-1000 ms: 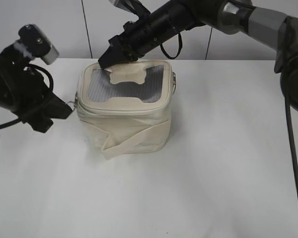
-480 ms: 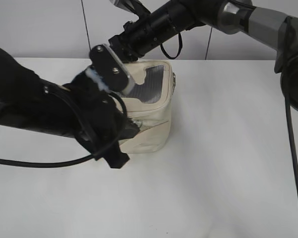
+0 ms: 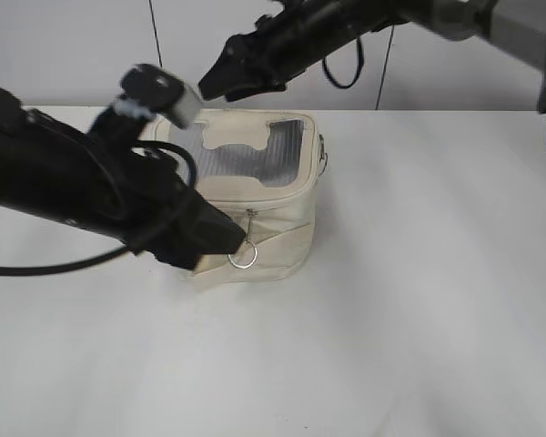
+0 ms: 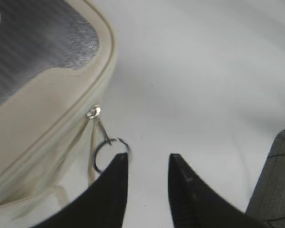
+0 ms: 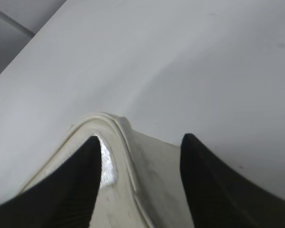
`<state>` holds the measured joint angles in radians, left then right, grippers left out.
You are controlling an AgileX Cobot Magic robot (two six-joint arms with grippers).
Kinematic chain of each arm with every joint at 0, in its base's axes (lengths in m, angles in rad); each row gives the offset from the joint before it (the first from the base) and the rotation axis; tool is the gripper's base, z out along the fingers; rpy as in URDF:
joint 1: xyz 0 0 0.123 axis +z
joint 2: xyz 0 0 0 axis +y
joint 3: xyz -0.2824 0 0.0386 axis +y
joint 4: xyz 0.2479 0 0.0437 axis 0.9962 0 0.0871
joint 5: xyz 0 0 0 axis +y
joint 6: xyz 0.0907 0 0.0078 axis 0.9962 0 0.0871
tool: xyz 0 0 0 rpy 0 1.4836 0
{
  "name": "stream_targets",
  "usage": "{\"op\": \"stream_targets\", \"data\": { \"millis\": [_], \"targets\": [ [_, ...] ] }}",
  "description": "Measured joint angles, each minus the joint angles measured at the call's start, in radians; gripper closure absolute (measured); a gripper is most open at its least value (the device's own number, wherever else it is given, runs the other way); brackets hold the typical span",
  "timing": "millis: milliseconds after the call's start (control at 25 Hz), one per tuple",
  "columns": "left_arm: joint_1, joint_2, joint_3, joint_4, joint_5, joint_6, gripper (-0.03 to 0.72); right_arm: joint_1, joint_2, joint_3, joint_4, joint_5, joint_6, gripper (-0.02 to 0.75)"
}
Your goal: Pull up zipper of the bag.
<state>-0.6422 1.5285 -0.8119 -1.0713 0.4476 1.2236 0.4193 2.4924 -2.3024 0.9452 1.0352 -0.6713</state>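
Two grippers are at work around one small boxy cream fabric bag (image 3: 246,205), which sits on the white bench (image 3: 419,309) with its grey mesh window lid facing up. Taking the bag as our landmark: the left gripper (image 4: 147,164) is low at the bag's front corner, fingers (image 4: 115,175) apart with a clear gap between them, clamped on nothing. Just beside its near fingertip hangs the silver ring pull (image 4: 109,153) of a small metal slider (image 4: 93,112) on the cream zipper track (image 4: 61,126) under the lid's rim. My read: that arm has just let go of the ring, the only easy handle for drawing the zipper along.

Over at the bag's far rear corner, the right gripper (image 5: 137,147) hovers above the lid edge, fingers (image 5: 199,166) wide apart and straddling the corner without touching it, as far as I can tell. It looks to have just let go of the bag after steadying it against the pull.

No brand, label or writing is readable anywhere on the bag or the arms.
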Motion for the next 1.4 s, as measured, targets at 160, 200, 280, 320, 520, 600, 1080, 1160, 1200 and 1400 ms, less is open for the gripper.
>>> {"op": "stream_targets", "data": {
  "millis": [160,200,280,320,520,600,1080,1160,1200,1400],
  "targets": [
    [0.217,-0.08,-0.008,-0.011,0.156,-0.006,0.335,-0.087,-0.062,-0.005,-0.084,0.098,0.09,0.296],
    [0.271,-0.088,-0.021,-0.01,0.174,-0.006,0.323,-0.11,-0.071,-0.005,-0.097,0.121,0.104,0.314],
    [0.353,-0.074,-0.085,-0.011,0.223,-0.007,0.316,-0.145,-0.083,-0.001,-0.11,0.155,0.137,0.376],
    [0.382,-0.054,-0.126,-0.01,0.255,-0.007,0.315,-0.157,-0.091,0.012,-0.112,0.158,0.145,0.405],
    [0.406,0.181,-0.45,-0.009,0.439,-0.008,0.313,-0.223,-0.23,0.28,-0.078,0.136,0.084,0.498],
    [0.398,0.28,-0.597,0.001,0.504,-0.008,0.313,-0.258,-0.339,0.503,-0.022,0.02,-0.004,0.506],
    [0.279,0.668,-1.12,0.198,0.688,-0.085,0.312,-0.26,-0.714,1.481,0.848,-0.436,-1.195,0.271],
    [0.277,0.691,-1.13,0.225,0.689,-0.088,0.312,-0.255,-0.701,1.48,0.865,-0.424,-1.216,0.246],
    [0.277,0.695,-1.132,0.233,0.686,-0.088,0.312,-0.253,-0.693,1.479,0.869,-0.421,-1.222,0.24],
    [0.277,0.695,-1.134,0.286,0.647,-0.091,0.312,-0.253,-0.683,1.479,0.874,-0.413,-1.227,0.246]
  ]
}}
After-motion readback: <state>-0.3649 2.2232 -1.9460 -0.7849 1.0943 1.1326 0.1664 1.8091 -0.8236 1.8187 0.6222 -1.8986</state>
